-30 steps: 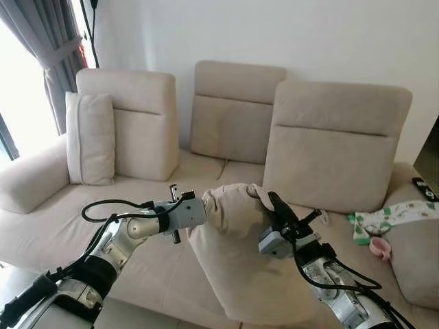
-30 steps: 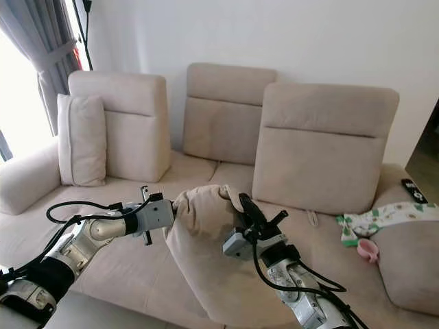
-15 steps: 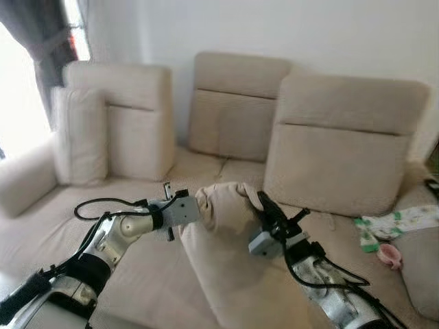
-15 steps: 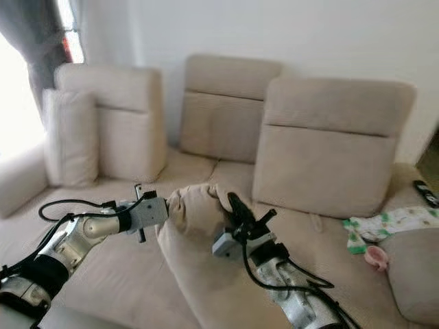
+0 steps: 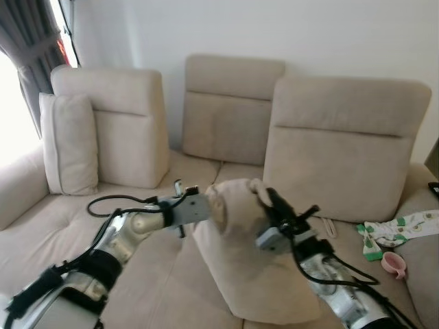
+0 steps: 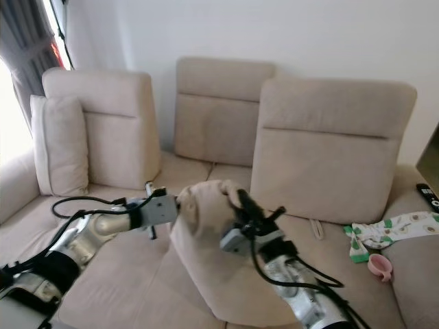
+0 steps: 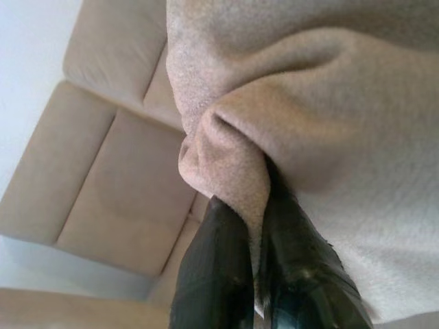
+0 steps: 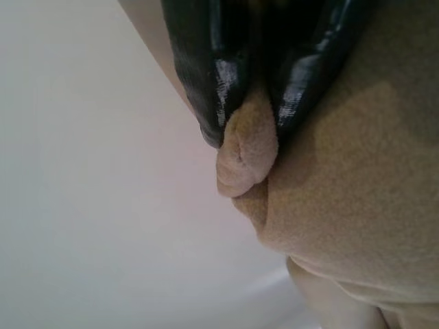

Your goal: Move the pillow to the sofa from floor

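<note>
A large beige pillow (image 5: 240,260) hangs upright between my two arms, over the middle seat of the beige sofa (image 5: 62,226). My left gripper (image 5: 209,203) is shut on a fold at the pillow's upper left corner; the left wrist view has that fold (image 7: 226,171) pinched between its black fingers (image 7: 219,274). My right gripper (image 5: 266,200) is shut on the upper right corner, where a small bunch of fabric (image 8: 247,147) sticks out between the fingers (image 8: 199,75). The pillow's lower end sits low over the seat; I cannot tell whether it touches.
Three upright back cushions line the sofa, with a smaller beige pillow (image 5: 67,144) leaning at the far left. A green-patterned cloth (image 5: 398,227) and a pink cup (image 5: 394,262) lie on the right seat. Grey curtains (image 5: 31,48) hang at the left, by a bright window.
The camera has shifted, so the sofa sits differently in the picture. Both grippers keep their hold, and the pillow stands slightly higher and further over the seat.
</note>
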### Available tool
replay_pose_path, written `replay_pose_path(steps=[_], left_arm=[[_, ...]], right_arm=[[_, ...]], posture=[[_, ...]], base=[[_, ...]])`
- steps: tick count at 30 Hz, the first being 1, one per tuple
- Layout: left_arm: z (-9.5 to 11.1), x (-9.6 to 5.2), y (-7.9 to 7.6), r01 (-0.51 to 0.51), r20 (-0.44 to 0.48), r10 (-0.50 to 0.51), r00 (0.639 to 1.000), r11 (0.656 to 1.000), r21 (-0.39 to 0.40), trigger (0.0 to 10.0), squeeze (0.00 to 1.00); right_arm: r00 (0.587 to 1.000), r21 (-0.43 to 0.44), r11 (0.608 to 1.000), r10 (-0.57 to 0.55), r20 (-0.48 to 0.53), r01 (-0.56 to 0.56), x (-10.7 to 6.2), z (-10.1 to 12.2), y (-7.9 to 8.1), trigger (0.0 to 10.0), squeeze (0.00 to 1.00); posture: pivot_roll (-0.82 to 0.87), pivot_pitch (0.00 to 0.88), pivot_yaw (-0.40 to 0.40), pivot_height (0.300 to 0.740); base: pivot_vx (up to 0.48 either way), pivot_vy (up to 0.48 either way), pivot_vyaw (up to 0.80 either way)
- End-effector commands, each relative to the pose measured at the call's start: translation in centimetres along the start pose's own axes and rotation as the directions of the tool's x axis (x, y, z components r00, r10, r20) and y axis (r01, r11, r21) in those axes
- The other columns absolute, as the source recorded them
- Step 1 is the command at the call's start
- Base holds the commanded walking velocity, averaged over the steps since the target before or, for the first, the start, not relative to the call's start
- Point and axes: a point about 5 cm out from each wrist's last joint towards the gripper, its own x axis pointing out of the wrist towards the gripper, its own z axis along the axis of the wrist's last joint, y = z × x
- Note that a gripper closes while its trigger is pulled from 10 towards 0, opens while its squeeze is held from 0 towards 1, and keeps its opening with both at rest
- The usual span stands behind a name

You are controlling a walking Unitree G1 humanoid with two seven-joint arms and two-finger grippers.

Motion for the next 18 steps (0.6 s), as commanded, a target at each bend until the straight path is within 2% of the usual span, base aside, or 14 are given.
replay_pose_path(steps=[1,4,5,6,8,13,18], left_arm=[[1.7,0.6,1.0,-0.044,0.078,0.041,0.996,0.998,0.035,10.0,0.0],[2.0,1.0,1.2,-0.062,0.084,0.06,0.995,0.998,0.032,10.0,0.0],[3.0,1.8,1.5,-0.089,0.107,0.087,0.991,0.996,0.022,10.0,0.0],[3.0,1.8,1.5,-0.089,0.107,0.087,0.991,0.996,0.022,10.0,0.0],[3.8,2.3,1.6,-0.099,0.129,0.096,0.987,0.995,0.017,10.0,0.0],[4.3,2.7,1.6,-0.102,0.138,0.099,0.986,0.995,0.018,10.0,0.0],[5.9,3.6,1.4,-0.079,0.186,0.074,0.98,0.997,0.022,10.0,0.0]], right_arm=[[0.999,0.045,0.999,0.025,0.043,-0.026,0.8,1.4,0.9,10.0,0.0],[1.0,0.062,0.998,0.018,0.0,-0.018,0.9,0.8,0.8,10.0,0.0],[0.997,0.117,0.993,-0.007,-0.079,0.016,1.1,-0.1,0.4,10.0,0.0],[0.997,0.117,0.993,-0.007,-0.079,0.016,1.1,-0.1,0.4,10.0,0.0],[0.989,0.161,0.985,-0.034,-0.145,0.058,1.3,-0.8,-0.1,10.0,0.0],[0.983,0.177,0.981,-0.046,-0.177,0.078,1.4,-1.2,-0.4,10.0,0.0],[0.972,0.232,0.967,-0.047,-0.232,0.102,1.5,-1.7,-0.5,10.0,0.0]], posture=[[-0.02,0.0,0.016,0.74],[-0.02,0.0,0.017,0.74],[-0.02,0.0,0.02,0.74],[-0.02,0.0,0.02,0.74],[-0.03,0.0,0.023,0.74],[-0.03,0.0,0.025,0.74],[-0.03,0.0,0.03,0.74]], base=[[0.0,0.0,0.0],[0.0,0.0,0.0],[0.0,0.0,0.0],[0.0,0.0,0.0],[0.0,0.0,0.0],[0.0,0.0,0.0],[0.0,0.0,0.0]])
